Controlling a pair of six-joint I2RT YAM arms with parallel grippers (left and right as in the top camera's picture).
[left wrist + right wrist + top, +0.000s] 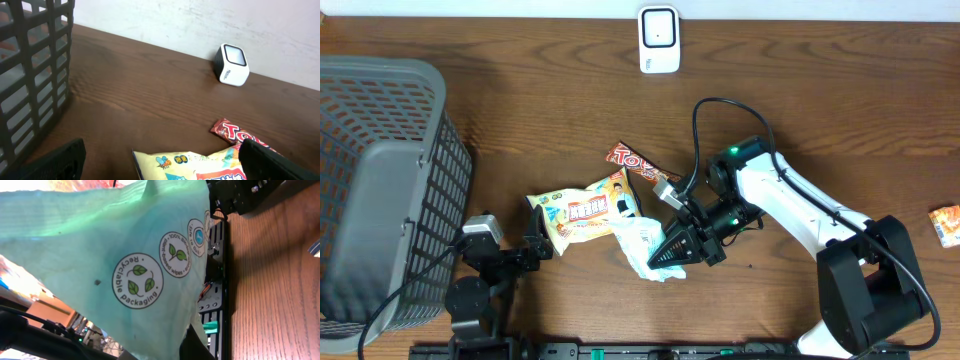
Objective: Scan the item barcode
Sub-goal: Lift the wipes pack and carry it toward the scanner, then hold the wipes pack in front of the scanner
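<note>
**Desk:** What fills the right wrist view?

**Photographer:** A pale green packet (125,255), its "Recyclable packaging" emblems turned to the lens. The right gripper (665,252) has its jaws clamped together on one edge of the packet, near the middle of the table (520,110).

**Desk:** Why hold it by the edge?

**Photographer:** Probably to leave its faces free for the scanner (659,40). That stands at the far edge, well apart from the packet. No barcode shows on the side we can see.

**Desk:** And the left gripper (536,246)?

**Photographer:** Its jaws are spread wide and hold nothing. It hovers well above the table, just beside a yellow snack bag (582,212), and looks idle while the other arm works.
</note>
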